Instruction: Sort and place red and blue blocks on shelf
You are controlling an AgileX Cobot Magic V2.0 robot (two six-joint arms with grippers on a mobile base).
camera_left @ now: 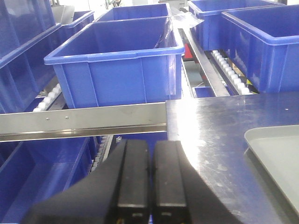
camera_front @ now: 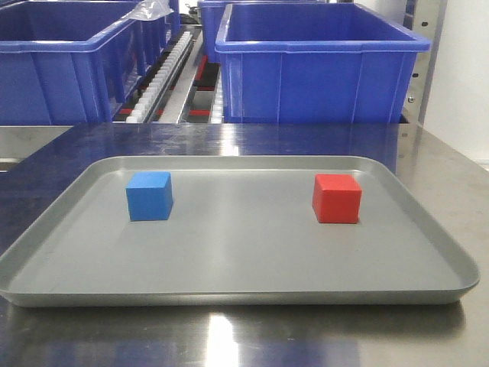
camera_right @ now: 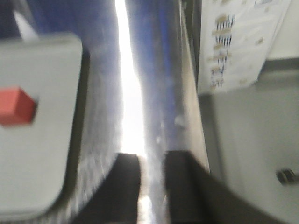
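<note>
A blue block (camera_front: 149,196) sits on the left of a shallow grey tray (camera_front: 237,294) and a red block (camera_front: 336,198) on its right, well apart. The red block also shows in the right wrist view (camera_right: 16,106), far left of my right gripper (camera_right: 152,156). That gripper hangs over the steel table beside the tray, jaws a narrow gap apart and empty; the view is blurred. My left gripper (camera_left: 150,142) is shut and empty, over the table's left edge and facing the shelf's front rail (camera_left: 84,119) with its two screws. Neither gripper shows in the front view.
Large blue bins (camera_front: 317,73) stand on roller tracks behind the tray, and one (camera_left: 117,70) sits just behind the rail. The tray's corner (camera_left: 275,154) lies right of the left gripper. A paper sheet (camera_right: 238,42) hangs past the table's right edge.
</note>
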